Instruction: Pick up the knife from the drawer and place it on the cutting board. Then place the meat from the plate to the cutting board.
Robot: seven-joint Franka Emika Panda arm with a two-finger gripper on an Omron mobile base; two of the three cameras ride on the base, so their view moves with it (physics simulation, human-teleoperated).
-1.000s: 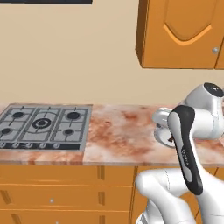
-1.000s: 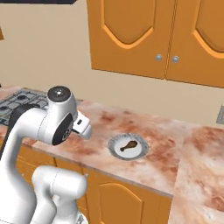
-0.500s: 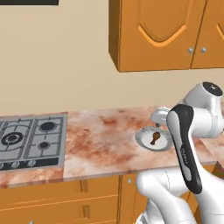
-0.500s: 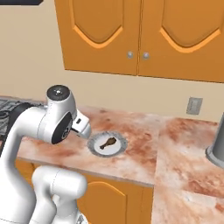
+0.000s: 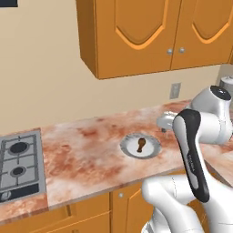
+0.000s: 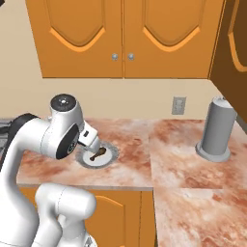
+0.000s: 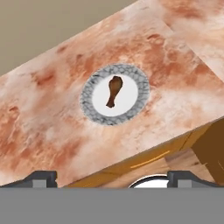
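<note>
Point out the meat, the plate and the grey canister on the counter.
meat [image 7: 113,90]: hand view, middle of the drumstick.
plate [image 7: 89,109]: hand view, speckled grey rim.
grey canister [image 6: 217,125]: right base view, upright body.

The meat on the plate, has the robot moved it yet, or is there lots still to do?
Nothing looks done yet. The meat still lies on the plate on the counter, untouched. The hand is open and empty, hanging above the counter's front edge. Knife, drawer and cutting board aren't in sight here, so fetching the knife and then moving the meat both seem still ahead.
</note>
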